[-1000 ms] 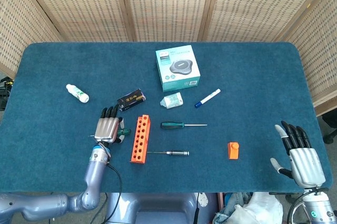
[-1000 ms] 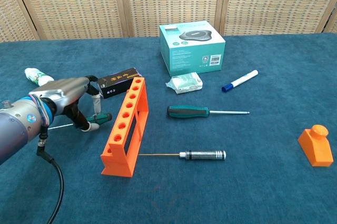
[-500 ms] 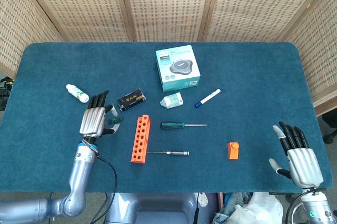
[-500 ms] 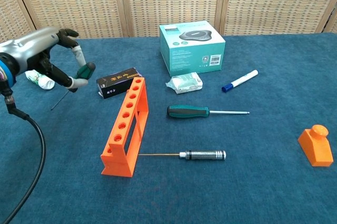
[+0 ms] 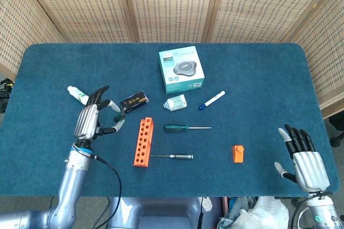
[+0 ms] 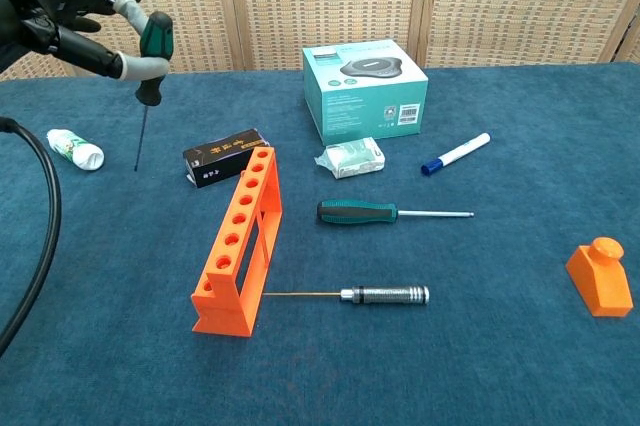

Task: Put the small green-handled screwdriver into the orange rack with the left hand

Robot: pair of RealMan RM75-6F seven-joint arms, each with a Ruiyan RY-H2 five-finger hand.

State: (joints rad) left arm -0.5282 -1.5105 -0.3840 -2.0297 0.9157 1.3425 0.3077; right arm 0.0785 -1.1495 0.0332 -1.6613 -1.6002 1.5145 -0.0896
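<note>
My left hand is raised above the table, left of the orange rack. It pinches the small green-handled screwdriver between thumb and a finger, handle up and thin shaft pointing down, clear of the cloth. The rack lies on the blue cloth with its row of holes facing up and nothing in them. My right hand rests open at the table's near right corner, holding nothing.
On the cloth lie a larger green-handled screwdriver, a metal-handled screwdriver, a black box, a white bottle, a teal box, a small packet, a marker and an orange block.
My left hand has lifted the small screwdriver off the cloth and turned it from lying flat to hanging upright. The right hand has stayed put.
</note>
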